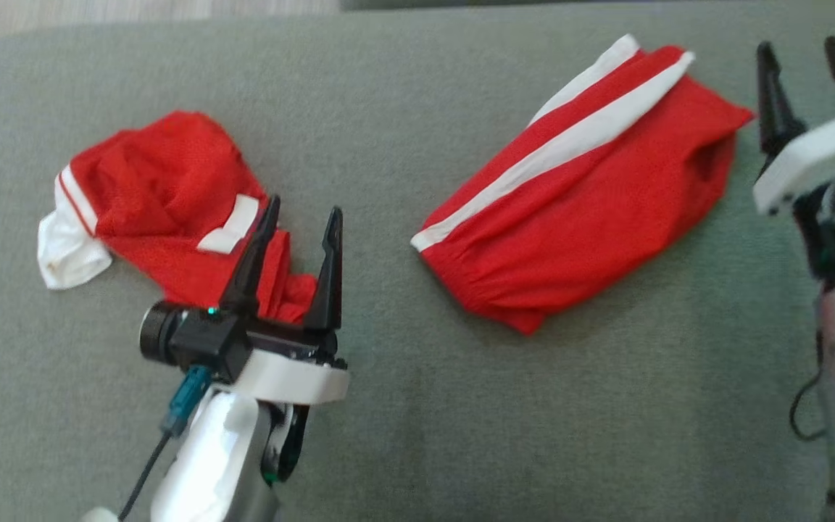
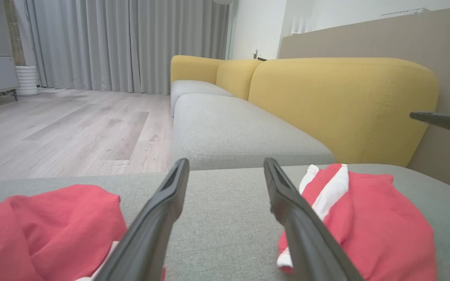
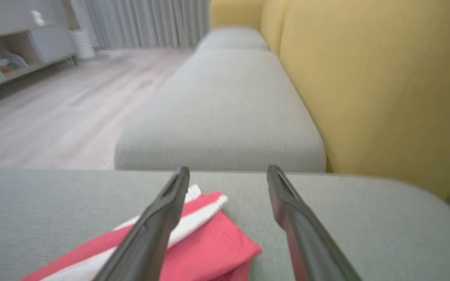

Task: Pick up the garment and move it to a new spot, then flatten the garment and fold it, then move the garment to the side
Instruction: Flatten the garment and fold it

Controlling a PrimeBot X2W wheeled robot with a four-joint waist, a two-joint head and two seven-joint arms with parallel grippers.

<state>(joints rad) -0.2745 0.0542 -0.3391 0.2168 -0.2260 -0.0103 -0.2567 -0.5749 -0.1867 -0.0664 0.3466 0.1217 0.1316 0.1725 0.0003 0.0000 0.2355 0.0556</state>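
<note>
No readable text, labels, brands or numbers on anything in view.

Grey-green cushion (image 1: 403, 435) carries 2 items – crumpled red garment (image 1: 164, 196) on left, folded red garment (image 1: 577, 217) w/ white stripes on right – well apart

The folded garment (image 1: 577, 217) is matt red mesh cloth, white-striped; the grey cushion (image 1: 417, 406) is coarse woven fabric; the floor (image 2: 72, 128) is pale matt wood.

Left gripper (image 1: 304, 212) agape, empty; right gripper (image 1: 803, 52) likewise.
</note>
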